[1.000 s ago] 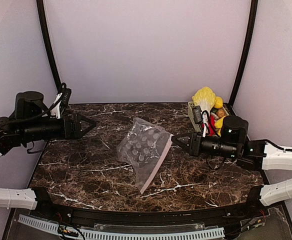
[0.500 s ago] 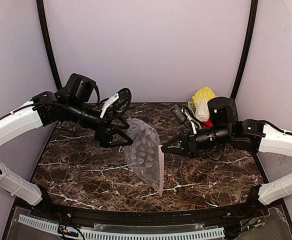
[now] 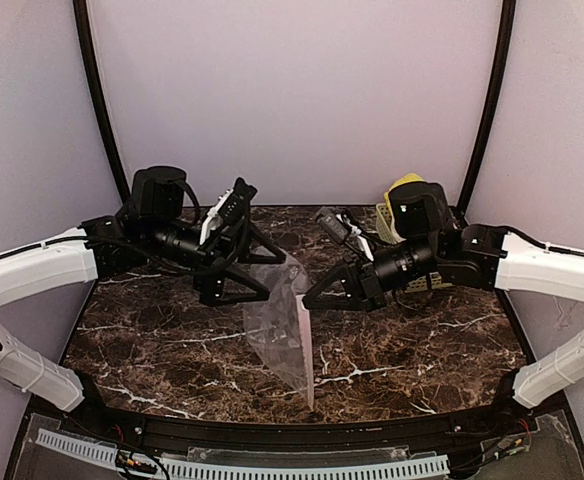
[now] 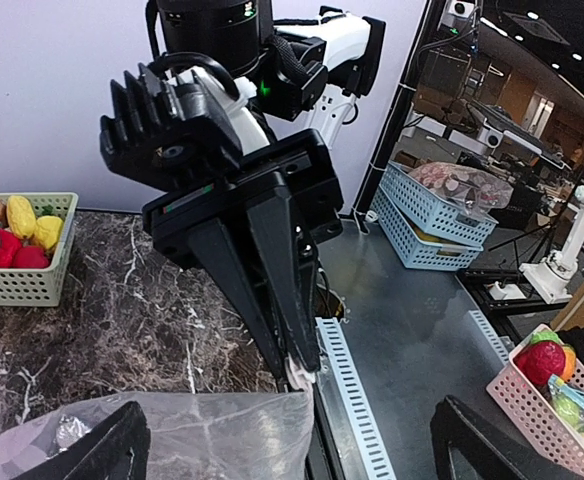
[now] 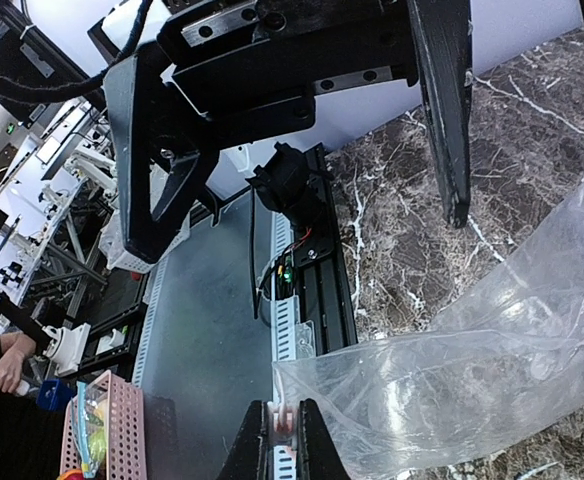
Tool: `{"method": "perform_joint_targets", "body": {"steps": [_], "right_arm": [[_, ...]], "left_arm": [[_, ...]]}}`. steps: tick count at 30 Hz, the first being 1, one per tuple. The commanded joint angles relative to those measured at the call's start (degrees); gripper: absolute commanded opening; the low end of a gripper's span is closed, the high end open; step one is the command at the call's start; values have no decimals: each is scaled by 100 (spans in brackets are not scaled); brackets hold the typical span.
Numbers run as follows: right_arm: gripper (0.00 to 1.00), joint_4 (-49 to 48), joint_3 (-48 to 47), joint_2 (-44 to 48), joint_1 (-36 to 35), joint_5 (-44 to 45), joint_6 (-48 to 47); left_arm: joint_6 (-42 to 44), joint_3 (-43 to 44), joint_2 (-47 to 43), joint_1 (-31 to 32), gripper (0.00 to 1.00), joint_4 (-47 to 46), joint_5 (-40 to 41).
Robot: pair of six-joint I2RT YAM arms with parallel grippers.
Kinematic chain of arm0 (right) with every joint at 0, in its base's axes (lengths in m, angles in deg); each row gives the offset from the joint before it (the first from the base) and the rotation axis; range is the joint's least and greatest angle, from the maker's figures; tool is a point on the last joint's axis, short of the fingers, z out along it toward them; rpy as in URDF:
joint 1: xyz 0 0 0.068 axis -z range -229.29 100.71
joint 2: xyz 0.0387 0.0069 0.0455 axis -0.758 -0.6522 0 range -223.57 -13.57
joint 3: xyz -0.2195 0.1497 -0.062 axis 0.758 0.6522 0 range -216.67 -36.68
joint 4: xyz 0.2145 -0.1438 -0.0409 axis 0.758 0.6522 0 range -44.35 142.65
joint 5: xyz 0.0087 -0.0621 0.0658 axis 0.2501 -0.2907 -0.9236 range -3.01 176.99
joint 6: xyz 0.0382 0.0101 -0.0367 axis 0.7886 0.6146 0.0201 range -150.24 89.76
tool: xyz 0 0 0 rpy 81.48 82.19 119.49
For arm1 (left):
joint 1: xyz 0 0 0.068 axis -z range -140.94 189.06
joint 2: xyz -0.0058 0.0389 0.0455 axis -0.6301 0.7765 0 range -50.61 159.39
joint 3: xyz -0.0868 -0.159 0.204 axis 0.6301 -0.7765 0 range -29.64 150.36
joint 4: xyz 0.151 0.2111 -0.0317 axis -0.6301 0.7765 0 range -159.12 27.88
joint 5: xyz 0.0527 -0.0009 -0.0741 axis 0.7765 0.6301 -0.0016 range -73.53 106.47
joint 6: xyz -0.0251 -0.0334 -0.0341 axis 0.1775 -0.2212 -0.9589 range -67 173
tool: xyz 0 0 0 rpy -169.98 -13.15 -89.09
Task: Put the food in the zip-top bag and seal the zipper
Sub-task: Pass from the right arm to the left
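Bag hangs from the right gripper, with the left gripper wide open beside it.
The right gripper is closed on the top end of the zipper, so the bag dangles over the middle of the table. I cannot tell whether its lower end touches the surface. The left gripper faces it, jaws spread at the bag's upper edge. The food sits in the basket at the far right.
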Motion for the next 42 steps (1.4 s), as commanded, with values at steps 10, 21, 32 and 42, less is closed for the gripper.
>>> {"method": "perform_joint_targets", "body": {"steps": [10,21,32,42], "right_arm": [[0,-604,-78,-234,-229,-256,188],[0,-663,-1,-193,-267,-156,189],[0,-663,44,-176,-274,4,197],[35,-963,433,144,-271,551,303]], "left_arm": [[47,-246,-7,429,70,-257,-57],[426,-96,127,575,52,349,358],[501,-62,150,634,23,480,465],[364,-136,37,656,1,306,596]]}}
